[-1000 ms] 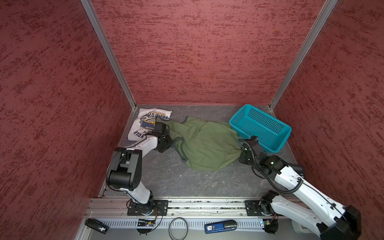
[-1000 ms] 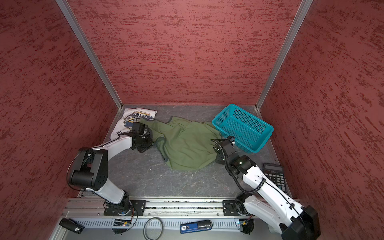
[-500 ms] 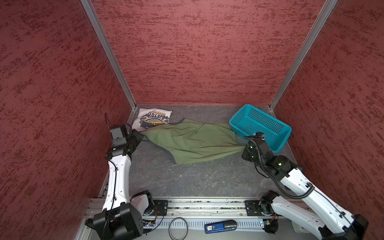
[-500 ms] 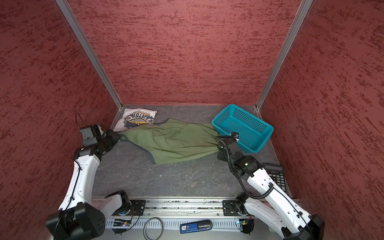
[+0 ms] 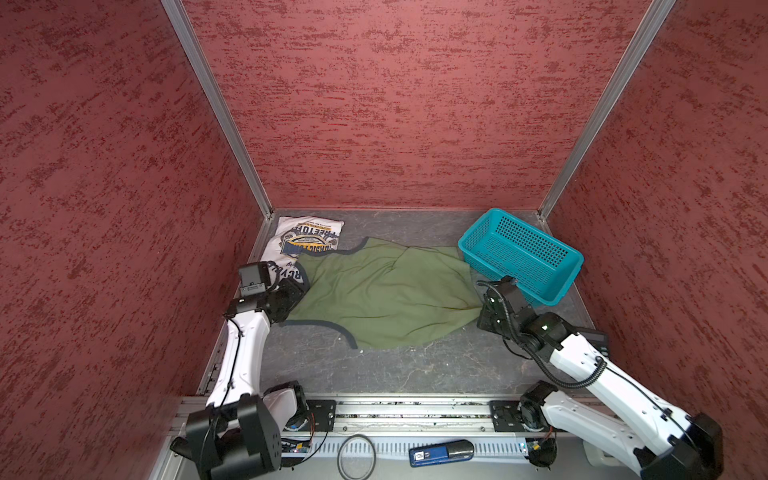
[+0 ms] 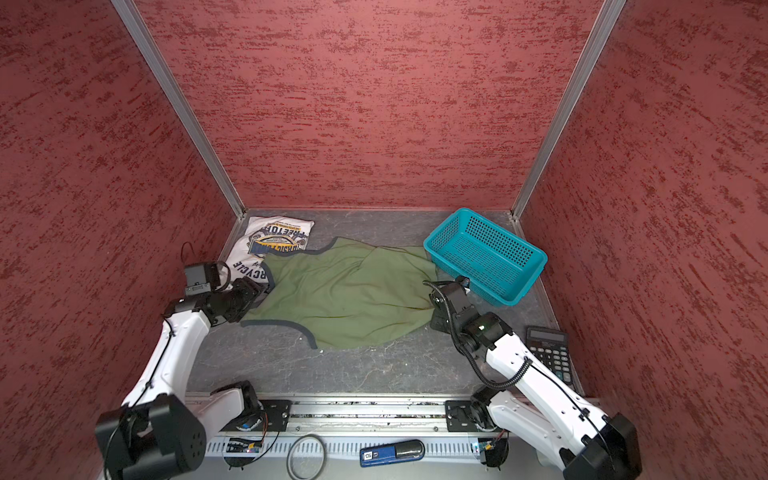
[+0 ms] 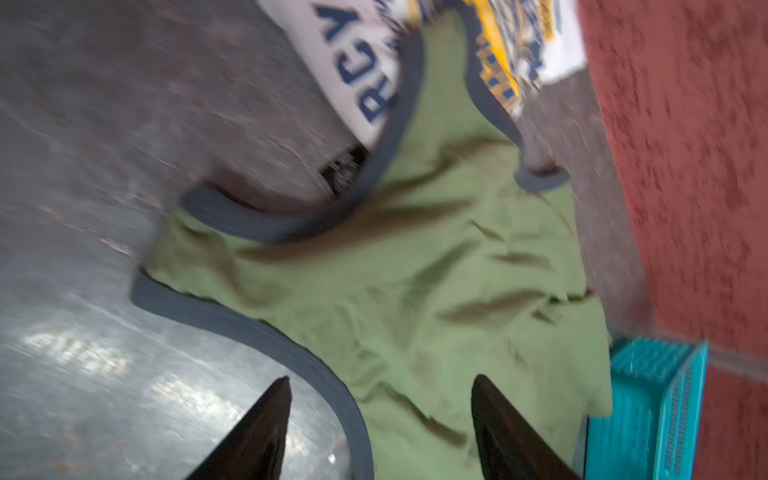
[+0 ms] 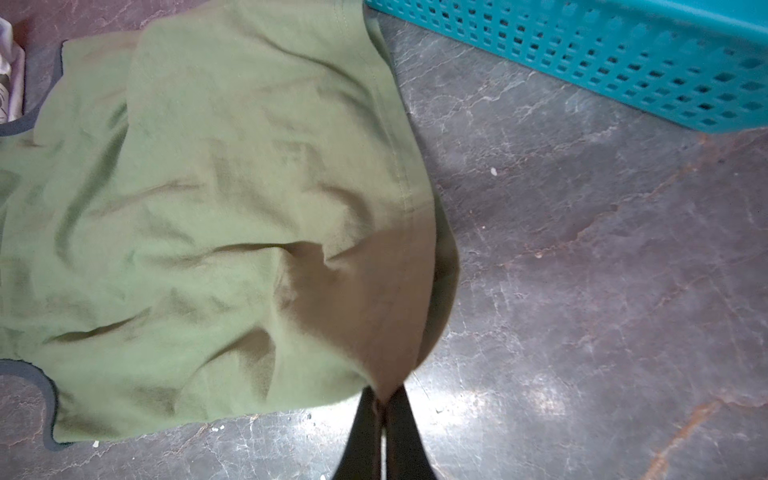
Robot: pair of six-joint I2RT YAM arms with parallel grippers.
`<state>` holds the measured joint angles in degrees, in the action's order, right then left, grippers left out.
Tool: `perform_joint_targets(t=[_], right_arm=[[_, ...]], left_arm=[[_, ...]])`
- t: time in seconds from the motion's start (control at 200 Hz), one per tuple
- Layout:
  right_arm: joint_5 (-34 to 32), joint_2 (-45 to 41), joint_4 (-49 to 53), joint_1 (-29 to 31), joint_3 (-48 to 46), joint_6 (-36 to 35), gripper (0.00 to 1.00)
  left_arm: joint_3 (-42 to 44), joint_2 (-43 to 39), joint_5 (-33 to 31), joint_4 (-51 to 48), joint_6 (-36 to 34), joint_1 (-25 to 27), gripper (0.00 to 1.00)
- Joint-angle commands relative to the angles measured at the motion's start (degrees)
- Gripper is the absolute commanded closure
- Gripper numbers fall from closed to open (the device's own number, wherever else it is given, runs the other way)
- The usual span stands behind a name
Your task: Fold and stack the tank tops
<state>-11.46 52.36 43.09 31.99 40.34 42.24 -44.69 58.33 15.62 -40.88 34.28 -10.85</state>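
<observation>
The grey tabletop (image 5: 374, 370) carried everything. The green top (image 5: 386, 295) lay spread and wrinkled across its middle, back side up. Its hem end was just beside the teal basket (image 5: 519, 257), and its strap end overlapped the near edge of the white top (image 5: 307, 237). The white top sat folded in the far left corner, print up. The right fingers (image 8: 365, 440) were pressed together on a corner of the green hem, lifting it slightly. The left fingers (image 7: 257, 432) stood apart over the dark-trimmed armhole, holding nothing.
</observation>
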Motion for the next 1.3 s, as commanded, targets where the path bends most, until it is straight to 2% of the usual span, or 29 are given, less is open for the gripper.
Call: perform_joint_targets(t=[0.0, 0.135, 0.235, 0.361, 0.456, 0.631, 0.882, 1.142, 1.292], right_arm=[[0.49, -0.6, -1.58, -0.55, -0.19, 1.98, 1.0], [0.8, -0.24, -2.19, -0.52, -0.76, 1.97, 1.0], [1.08, -0.25, -3.03, -0.53, -1.83, 2.09, 1.0], [1.34, 0.11, -3.78, -0.52, -2.52, 2.24, 1.0], [1.48, 0.11, -4.02, -0.53, -2.93, 2.5, 1.0], [1.58, -0.54, -4.33, -0.52, -4.18, 3.1, 1.0], [-0.03, -1.34, -1.69, -0.53, -4.35, 4.73, 1.0], [0.93, -0.09, 0.4, -0.52, -6.24, 9.69, 1.0], [0.46, -0.5, 0.54, -0.54, -6.66, 10.3, 1.0]], left_arm=[[2.12, -4.09, -5.83, -7.81, 3.59, 10.9, 0.3], [7.66, -8.0, -8.81, -10.78, 12.37, 26.06, 0.31], [12.4, -8.62, -8.92, -8.26, 19.11, 35.99, 0.33], [16.39, -4.82, -9.37, -0.94, 25.62, 45.51, 0.37], [17.24, -0.56, -10.38, 4.46, 27.81, 49.44, 0.41], [16.62, 6.7, -13.79, 7.4, 28.46, 50.71, 0.5], [16.7, 7.19, -16.6, 9.15, 27.61, 49.85, 0.51], [17.49, 7.04, -16.76, 8.63, 26.22, 47.62, 0.84], [17.31, 5.14, -17.42, 7.41, 25.15, 47.34, 0.95]])
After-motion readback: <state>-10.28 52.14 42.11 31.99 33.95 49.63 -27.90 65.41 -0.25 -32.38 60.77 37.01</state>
